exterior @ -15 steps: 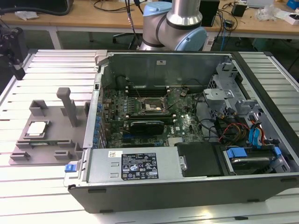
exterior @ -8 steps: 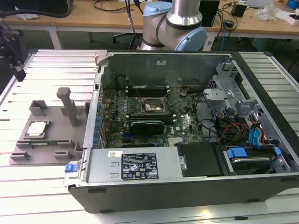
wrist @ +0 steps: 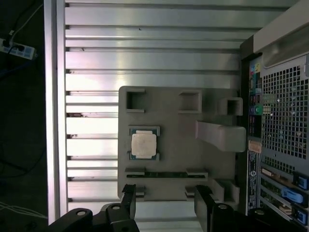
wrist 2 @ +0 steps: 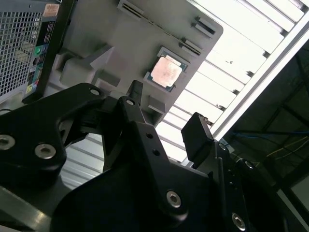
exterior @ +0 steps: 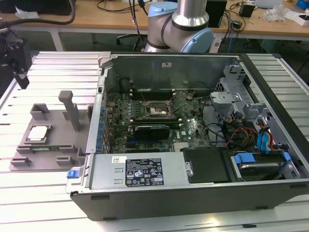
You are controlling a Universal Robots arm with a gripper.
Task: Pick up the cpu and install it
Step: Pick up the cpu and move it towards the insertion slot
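Note:
The cpu [exterior: 38,133] is a small square chip with a silvery top, lying flat in a recess of the grey fixture tray [exterior: 53,152] at the exterior view's left. It shows in both wrist views [wrist: 144,144] [wrist 2: 166,72]. My black gripper [exterior: 19,72] hangs above the table beyond the tray's far left corner, apart from the chip. In the first wrist view the gripper [wrist: 165,205] is open, its two fingers spread with nothing between them; the second wrist view shows the same gripper [wrist 2: 166,118]. The motherboard's black socket frame [exterior: 155,110] sits inside the open computer case [exterior: 193,193].
An upright grey post [exterior: 72,111] and raised blocks stand on the tray beside the chip. The case wall [exterior: 99,121] rises just past the tray toward the exterior view's right. The slatted metal table [exterior: 48,67] ends in an edge near the gripper. Desks with cables run behind.

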